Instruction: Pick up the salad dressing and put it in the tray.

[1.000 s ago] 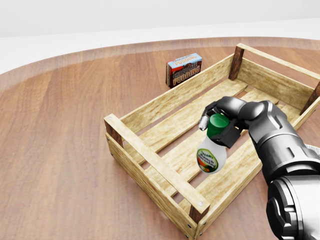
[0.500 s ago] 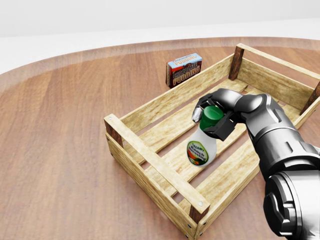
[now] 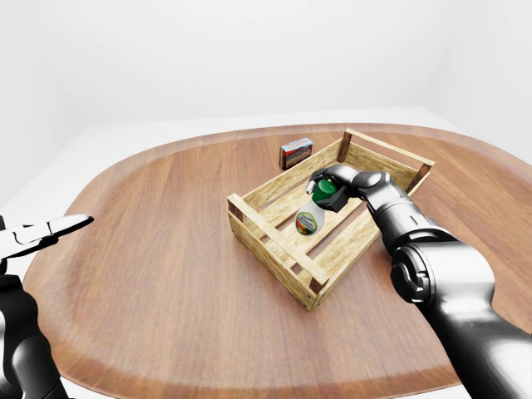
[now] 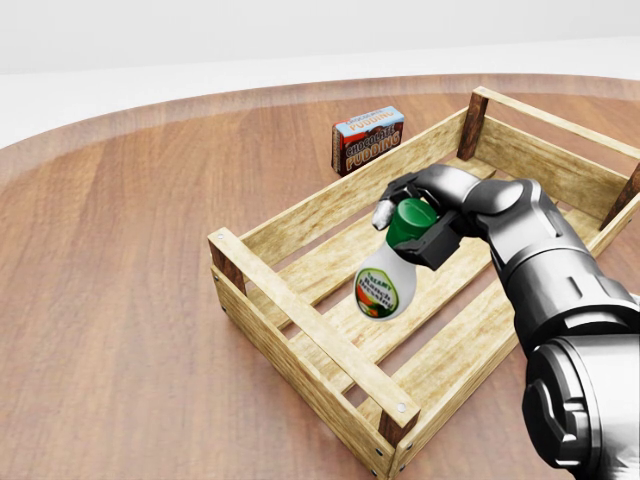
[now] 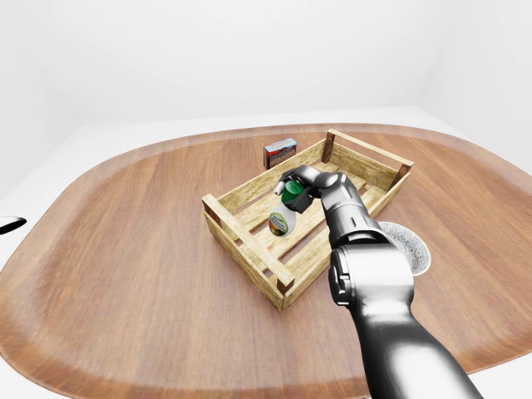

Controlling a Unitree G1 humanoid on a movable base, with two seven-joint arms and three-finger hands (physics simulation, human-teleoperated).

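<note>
Green-capped and pale-bodied, the small plastic salad dressing bottle (image 4: 388, 282) hangs tilted inside the slatted wooden crate tray (image 4: 300, 330), its base low over the floor slats; whether it touches them I cannot tell. The dark metallic right hand (image 4: 425, 232) has its three fingers closed round the green cap and neck, with the bottle's labelled belly pointing down and to the view's left. It looks light and stiff, a smooth rounded shell likely to slip under a loose grip, so the ribbed cap and narrow neck seem the surest place to hold. Once released at this tilt it may roll on the slats. The left hand (image 3: 41, 233) rests spread near the left-eye view's left edge, holding nothing. A chocolate pudding box (image 4: 368, 138) stands just outside the tray.
</note>
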